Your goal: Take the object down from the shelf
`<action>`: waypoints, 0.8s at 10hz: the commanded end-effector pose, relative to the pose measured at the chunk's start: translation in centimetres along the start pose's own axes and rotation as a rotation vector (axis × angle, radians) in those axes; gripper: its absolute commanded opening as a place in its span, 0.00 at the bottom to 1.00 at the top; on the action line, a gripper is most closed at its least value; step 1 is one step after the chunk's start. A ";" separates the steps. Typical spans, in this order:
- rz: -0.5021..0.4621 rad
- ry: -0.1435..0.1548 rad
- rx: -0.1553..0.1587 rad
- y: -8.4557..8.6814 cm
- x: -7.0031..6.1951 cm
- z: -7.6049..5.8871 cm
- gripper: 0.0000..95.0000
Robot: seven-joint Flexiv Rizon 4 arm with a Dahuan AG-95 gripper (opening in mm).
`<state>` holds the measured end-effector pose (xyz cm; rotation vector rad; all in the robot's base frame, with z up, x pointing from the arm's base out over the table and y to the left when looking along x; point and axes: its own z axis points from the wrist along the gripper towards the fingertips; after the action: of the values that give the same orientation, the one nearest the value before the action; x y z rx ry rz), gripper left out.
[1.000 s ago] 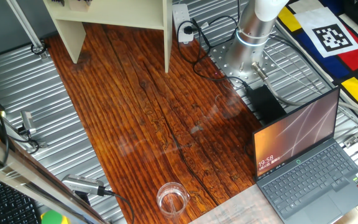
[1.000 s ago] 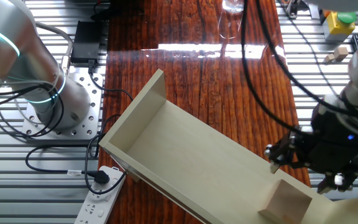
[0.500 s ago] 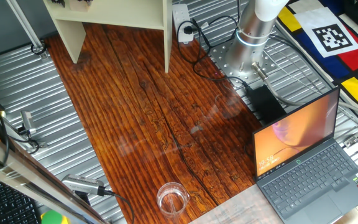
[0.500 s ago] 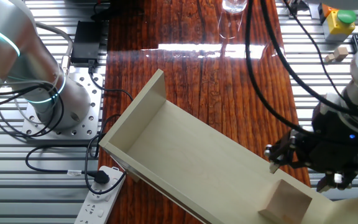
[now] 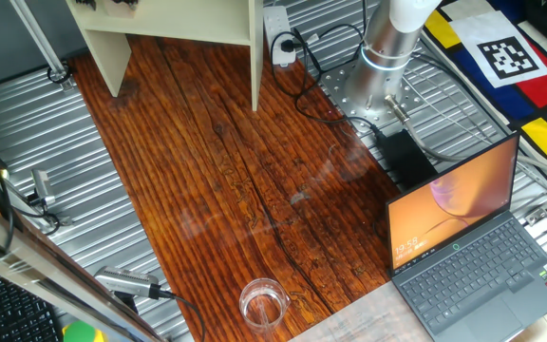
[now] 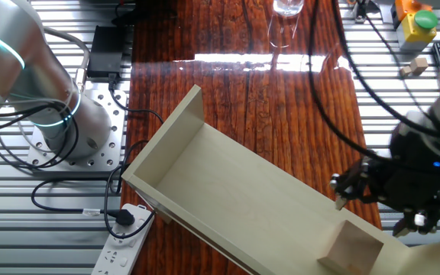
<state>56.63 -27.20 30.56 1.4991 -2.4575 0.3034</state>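
Observation:
The cream shelf [image 6: 228, 198] lies across the lower half of the other fixed view, seen from above. The small tan wooden cube [image 6: 352, 246] stands on its top board near the right end. My black gripper [image 6: 375, 209] hovers just above and behind the cube. Its fingers [image 6: 339, 191] stand spread apart, so it is open and holds nothing. In the one fixed view the shelf [image 5: 174, 21] stands at the top left on its upright legs. Only a dark bit of the gripper [image 5: 107, 3] shows at that frame's top edge, and the cube is hidden there.
A clear glass [image 5: 263, 304] stands near the front edge of the wooden table [image 5: 235, 190]. An open laptop [image 5: 468, 247] sits at the right. The arm's base [image 5: 383, 66], a power strip [image 5: 278, 24] and cables lie behind it. A yellow-and-green box [image 6: 416, 21] sits off the table.
The gripper has shifted slightly to the right above the shelf's end, and its cables swung right with it. The cube and the shelf have not moved.

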 end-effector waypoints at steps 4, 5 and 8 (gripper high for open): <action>-0.048 -0.027 -0.026 -1.3 0.9 0.4 0.80; -0.046 -0.033 -0.029 -1.5 1.2 0.6 0.80; -0.026 -0.046 -0.055 -1.4 1.7 0.7 0.80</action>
<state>56.70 -29.57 30.35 1.5315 -2.4633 0.2049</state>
